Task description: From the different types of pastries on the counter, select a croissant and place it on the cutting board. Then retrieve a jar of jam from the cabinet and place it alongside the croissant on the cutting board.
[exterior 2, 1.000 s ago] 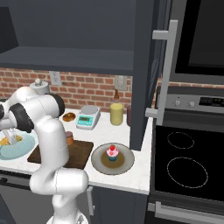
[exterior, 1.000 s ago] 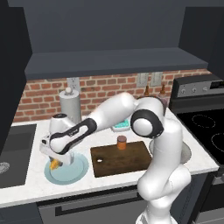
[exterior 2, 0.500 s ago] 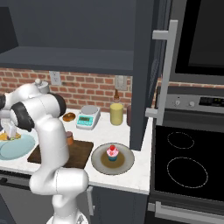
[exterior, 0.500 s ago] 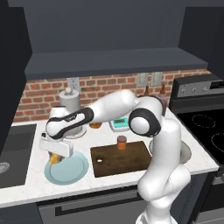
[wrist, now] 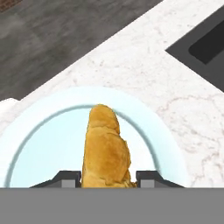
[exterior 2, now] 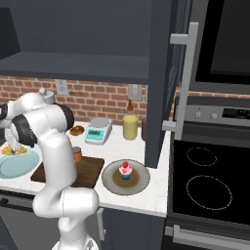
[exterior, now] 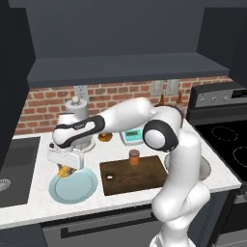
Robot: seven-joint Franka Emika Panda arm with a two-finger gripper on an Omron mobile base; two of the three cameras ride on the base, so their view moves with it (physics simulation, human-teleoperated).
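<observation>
Croissant (exterior: 64, 170) sits pinched in my claw (exterior: 66, 170) in the left base view, hanging just above the light blue plate (exterior: 77, 189), with the cutting board (exterior: 137, 173) off to the claw's far side, toward my own base. A small orange-brown jar (exterior: 134, 157) stands at the board's back edge.

From the right base view, my claw (exterior 2: 10, 149) is at the far left, the golden croissant (exterior 2: 10, 150) under it and over the plate (exterior 2: 19, 165); the cupcake (exterior 2: 125, 170) is well apart.

Looking down the hand view, my dark fingertips (wrist: 65, 178) flank the croissant (wrist: 105, 148) across its middle, clenched on it, the plate (wrist: 52, 131) beneath. I'd judge it light, soft and flaky (squeeze harder and it crushes), so this grip across the thick middle seems right; the tapered end would likely slip or tear.
</observation>
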